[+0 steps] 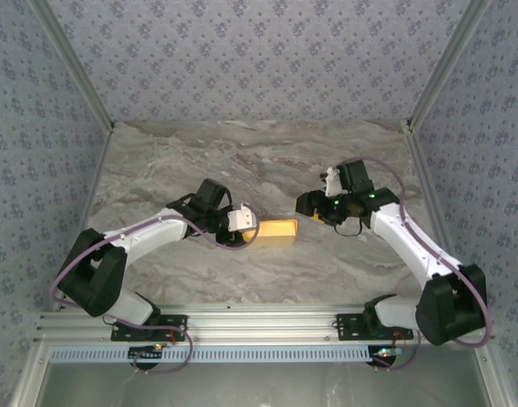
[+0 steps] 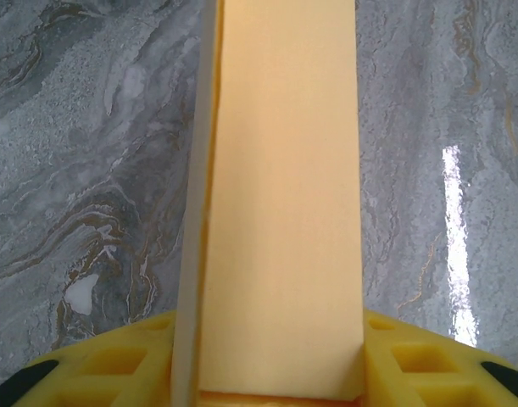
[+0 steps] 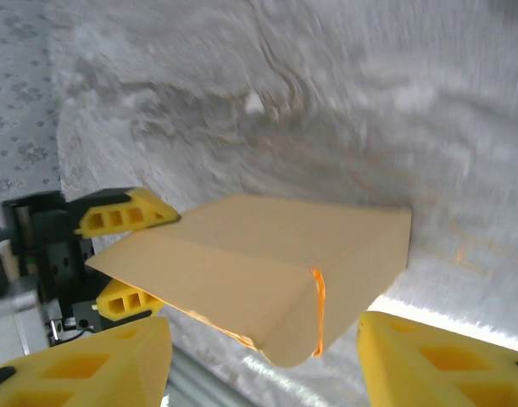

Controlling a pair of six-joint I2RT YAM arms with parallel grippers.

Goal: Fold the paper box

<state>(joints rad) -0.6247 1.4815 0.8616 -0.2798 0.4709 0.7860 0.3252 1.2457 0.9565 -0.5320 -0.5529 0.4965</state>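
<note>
Left arm extended rightward; left claw (image 1: 250, 229) clamped on end of yellow-orange cardboard box (image 1: 278, 228). Right arm bent inward; right claw (image 1: 304, 204) spread wide, empty, near box's free end.

surface: grey marbled table (image 1: 259, 161) | load: paper box (image 1: 277, 229), contact with top unclear

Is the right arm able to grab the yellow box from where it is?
Probably yes. The right gripper is open and faces the free end of the paper box, with nothing between them. The left gripper grips only the other end.
</note>
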